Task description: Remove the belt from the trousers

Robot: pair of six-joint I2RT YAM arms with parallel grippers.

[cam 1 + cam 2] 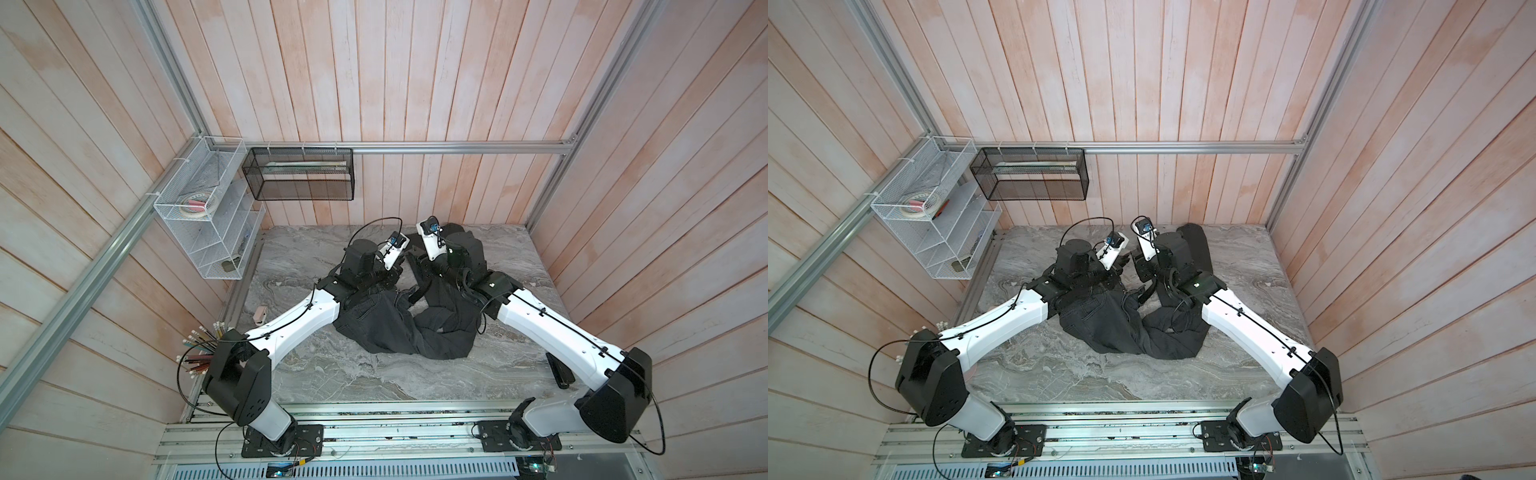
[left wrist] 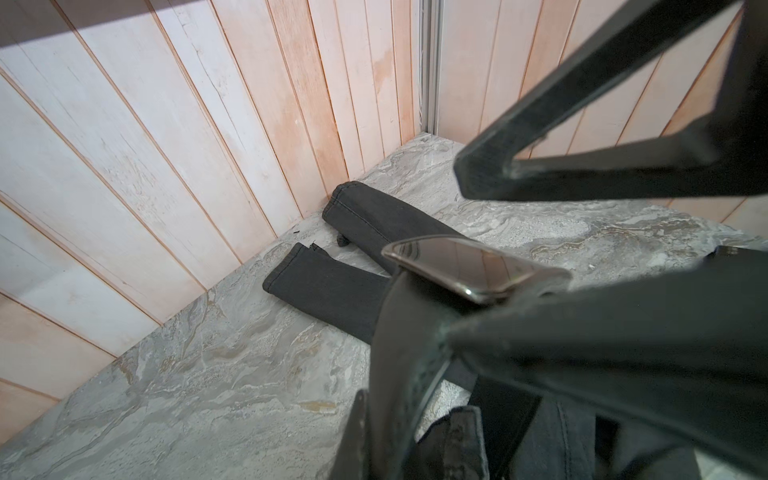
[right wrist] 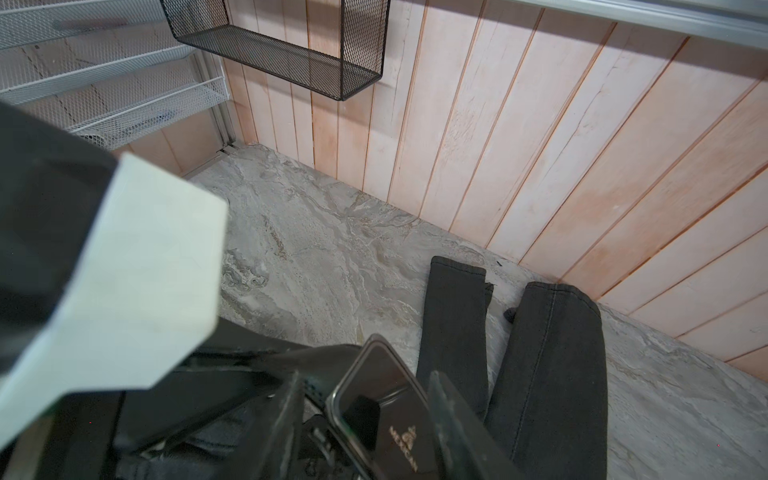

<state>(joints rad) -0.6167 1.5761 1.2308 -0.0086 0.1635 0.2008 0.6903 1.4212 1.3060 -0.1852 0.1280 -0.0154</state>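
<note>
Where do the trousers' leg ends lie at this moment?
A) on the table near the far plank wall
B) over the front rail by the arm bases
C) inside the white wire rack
A: both leg ends of the trousers rest on the marble table at the foot of the plank wall.

The right gripper (image 3: pixel 365 382) had its jaws standing apart on either side of the glossy buckle (image 3: pixel 374 403) of the belt (image 3: pixel 314 390). Taking the gripper's reach as twelve o'clock, the legs of the trousers (image 3: pixel 548 374) lay flat on the marble table (image 3: pixel 311 257) at one o'clock. A black mesh basket (image 3: pixel 291 58) hung at eleven, and the white shell of the left arm (image 3: pixel 133 270) loomed at nine.
</note>
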